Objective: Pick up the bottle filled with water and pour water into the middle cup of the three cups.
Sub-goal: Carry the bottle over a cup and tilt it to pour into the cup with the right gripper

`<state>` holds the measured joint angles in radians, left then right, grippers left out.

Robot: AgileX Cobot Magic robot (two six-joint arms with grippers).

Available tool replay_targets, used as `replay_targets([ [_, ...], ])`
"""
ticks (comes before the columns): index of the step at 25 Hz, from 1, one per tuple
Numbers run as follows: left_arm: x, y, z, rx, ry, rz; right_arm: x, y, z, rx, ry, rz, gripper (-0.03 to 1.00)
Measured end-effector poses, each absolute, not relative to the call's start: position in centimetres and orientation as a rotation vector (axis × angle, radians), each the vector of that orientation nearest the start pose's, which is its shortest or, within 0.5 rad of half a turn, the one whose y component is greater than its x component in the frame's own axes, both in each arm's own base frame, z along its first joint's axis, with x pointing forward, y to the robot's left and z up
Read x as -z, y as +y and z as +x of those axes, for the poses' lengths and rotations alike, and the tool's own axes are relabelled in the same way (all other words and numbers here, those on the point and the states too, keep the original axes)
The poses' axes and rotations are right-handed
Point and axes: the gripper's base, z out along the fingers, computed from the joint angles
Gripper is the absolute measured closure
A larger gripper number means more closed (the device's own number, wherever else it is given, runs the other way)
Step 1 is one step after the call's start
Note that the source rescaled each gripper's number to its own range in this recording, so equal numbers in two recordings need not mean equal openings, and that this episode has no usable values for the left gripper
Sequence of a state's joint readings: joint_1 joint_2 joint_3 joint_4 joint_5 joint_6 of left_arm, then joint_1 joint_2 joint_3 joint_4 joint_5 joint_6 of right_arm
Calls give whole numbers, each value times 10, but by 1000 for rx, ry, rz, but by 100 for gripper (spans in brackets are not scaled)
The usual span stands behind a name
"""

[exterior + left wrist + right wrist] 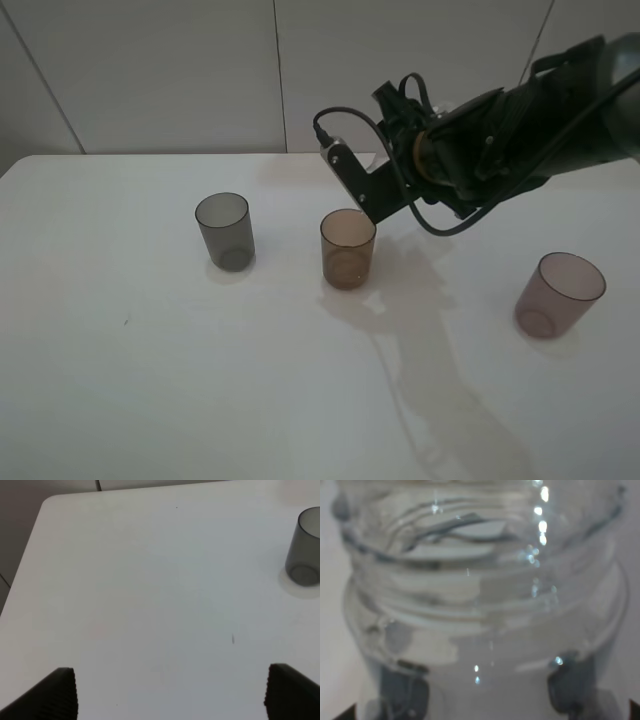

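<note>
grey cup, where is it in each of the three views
Exterior high: smoky grey cup stands left of the amber-brown cup.
Left wrist: grey cup at the picture's right edge.
Right wrist: not in it; the bottle fills it.
Shared landmark: the white table.

White table, panelled wall
Glossy white table [120, 400] with a rounded corner [47, 502], marked by a tiny dark speck [126, 321] toward the left front; soft grey shadow [440, 400] lying on the sheen right of centre and running to the near edge. Behind the far edge, a pale wall [150, 70] split into panels by thin seams [281, 75], one upright near the middle, others slanting at either side. Past the left edge, a dim grey area, blurred
</note>
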<state>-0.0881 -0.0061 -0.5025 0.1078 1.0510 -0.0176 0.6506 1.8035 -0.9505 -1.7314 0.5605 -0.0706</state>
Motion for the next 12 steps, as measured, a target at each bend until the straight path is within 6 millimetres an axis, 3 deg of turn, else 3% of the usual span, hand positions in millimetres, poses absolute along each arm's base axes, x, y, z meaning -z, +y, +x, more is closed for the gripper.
replay_targets([
  [12, -279, 9, -5, -62, 2021, 66, -186, 189, 313, 1224, 1032, -2183, 97],
])
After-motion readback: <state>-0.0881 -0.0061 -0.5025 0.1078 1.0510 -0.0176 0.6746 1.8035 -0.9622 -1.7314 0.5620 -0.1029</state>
